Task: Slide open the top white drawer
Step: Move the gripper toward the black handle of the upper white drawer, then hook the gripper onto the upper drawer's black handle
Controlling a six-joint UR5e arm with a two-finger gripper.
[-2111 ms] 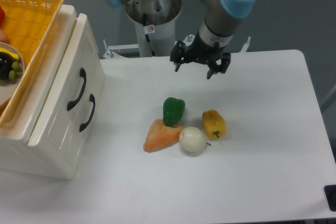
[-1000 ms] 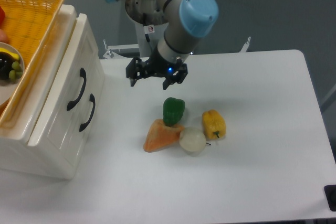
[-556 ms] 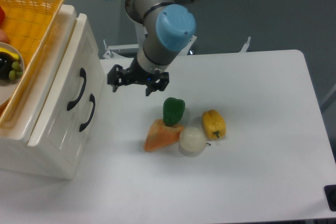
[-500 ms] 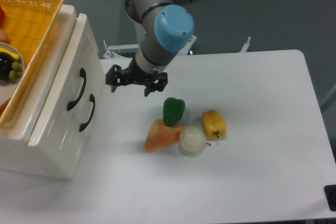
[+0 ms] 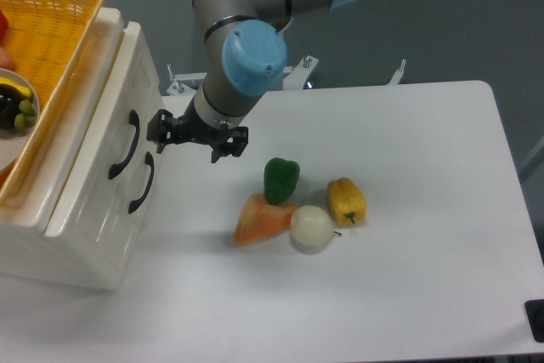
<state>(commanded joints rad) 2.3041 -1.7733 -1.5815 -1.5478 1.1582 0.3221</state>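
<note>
We see our hand [image 5: 196, 138] hanging well above the white surface [image 5: 408, 210], its two fingers spread wide apart and holding nothing. One finger [image 5: 156, 132] is very near the top white drawer [image 5: 110, 138] (we cannot tell if it touches the black handle [image 5: 124, 144]). The drawer sits shut, just past that finger. On the hand's other side lie a green pepper [image 5: 280, 179], a carrot piece [image 5: 262, 219], an onion [image 5: 311, 229] and a yellow pepper [image 5: 346, 201].

A glossy cream-white cabinet [image 5: 93, 210] is set at the table's [image 5: 408, 295] left side, a woven yellow basket [image 5: 51, 31] resting on it. The black two-finger gripper [image 5: 197, 144] is held beside the top white drawer [image 5: 102, 138]. A green bell pepper [image 5: 280, 179], orange carrot wedge [image 5: 262, 218], white onion [image 5: 311, 228] and yellow bell pepper [image 5: 347, 201] are clustered mid-table.
</note>
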